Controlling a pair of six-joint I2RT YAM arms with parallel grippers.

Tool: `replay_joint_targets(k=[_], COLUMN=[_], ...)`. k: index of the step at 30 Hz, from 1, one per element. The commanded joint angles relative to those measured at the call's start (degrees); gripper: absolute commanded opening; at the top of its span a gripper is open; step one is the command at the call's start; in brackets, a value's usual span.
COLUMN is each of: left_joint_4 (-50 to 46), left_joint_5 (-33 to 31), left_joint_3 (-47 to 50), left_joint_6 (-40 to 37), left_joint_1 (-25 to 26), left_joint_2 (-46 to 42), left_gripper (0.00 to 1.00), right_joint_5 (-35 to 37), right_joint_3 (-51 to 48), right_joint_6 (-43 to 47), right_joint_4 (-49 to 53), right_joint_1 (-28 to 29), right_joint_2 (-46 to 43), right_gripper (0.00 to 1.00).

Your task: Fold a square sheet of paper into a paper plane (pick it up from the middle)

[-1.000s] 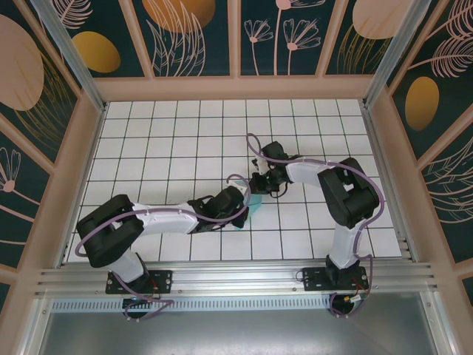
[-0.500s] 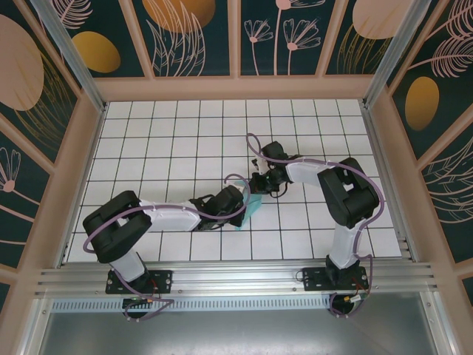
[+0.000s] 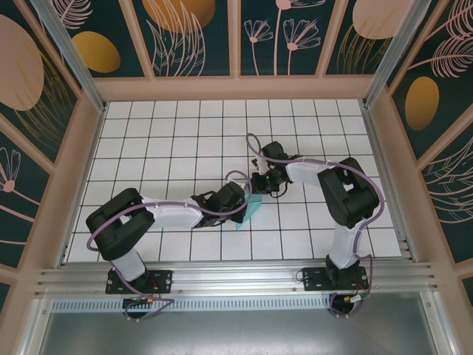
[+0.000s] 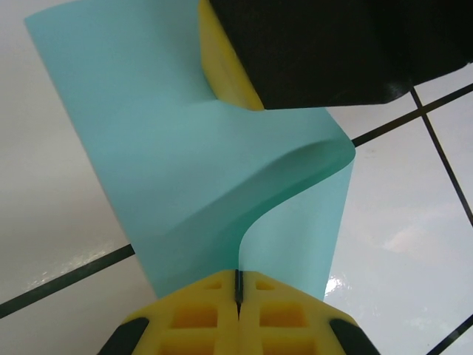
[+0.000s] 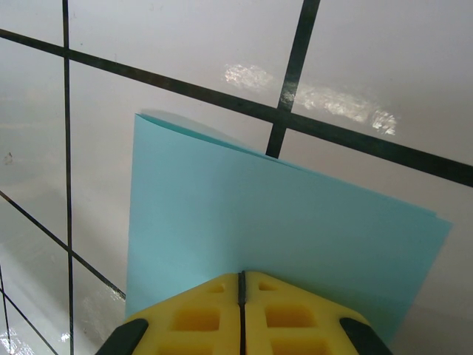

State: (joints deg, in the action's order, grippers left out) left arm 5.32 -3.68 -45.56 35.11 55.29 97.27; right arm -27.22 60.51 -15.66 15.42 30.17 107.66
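Left gripper (image 4: 238, 285), right gripper (image 5: 241, 285) pinch curled square sheet of paper (image 4: 170, 148); tiled table (image 4: 414, 222) beneath.

White gridded tabletop (image 3: 170, 140) sits inside dark teal walls (image 3: 196, 37) painted with peach plants.

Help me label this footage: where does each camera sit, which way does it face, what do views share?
Top external: above and behind, facing down at the table; left arm, right arm, left gripper and right gripper on the paper.
Left wrist: on the left arm, facing along its shut fingers at curled paper and the right gripper.
Right wrist: on the right arm, facing along its shut fingers at paper and table.
Shared: the paper.
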Motion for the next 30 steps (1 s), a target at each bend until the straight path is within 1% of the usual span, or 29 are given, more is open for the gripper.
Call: replay_joint_targets(k=[1,5,6,14,21,25,30], left_joint_4=[-1.59,-1.52,-1.54,-1.98,-2.02,-1.73,-1.24], left_joint_5=[-1.76,-1.62,-1.60,-1.85,-3.23,-2.88,-1.76], left_joint_3=[-1.21,-1.47,-1.62,-1.73,-0.82,-0.77,-0.78], left_joint_6=[-0.74,-0.62,-0.50,0.31,1.52,1.72,1.72], left_joint_1=[-0.28,-0.28,-0.28,-0.27,-0.27,-0.33,-0.28], left_joint_2=[0.58,0.59,2.18,3.88,2.51,2.47,2.90], left_gripper=[0.06,0.06,0.06,0.06,0.06,0.06,0.06], right_joint_5=[1.45,1.55,1.56,1.47,1.71,1.69,-0.97], right_joint_3=[-1.00,-1.16,-1.12,-1.18,-1.29,-1.20,-1.05], right_joint_6=[-0.86,-0.96,-0.95,-1.37,-1.48,-1.65,-3.27], right_joint_4=[0.69,0.59,0.61,0.34,0.26,0.14,-1.56], right_joint_1=[0.86,0.85,0.85,0.85,0.85,0.85,0.30], right_joint_2=[2.28,2.27,2.28,2.23,2.35,2.50,0.57], right_gripper=[0.10,0.09,0.10,0.10,0.10,0.10,0.12])
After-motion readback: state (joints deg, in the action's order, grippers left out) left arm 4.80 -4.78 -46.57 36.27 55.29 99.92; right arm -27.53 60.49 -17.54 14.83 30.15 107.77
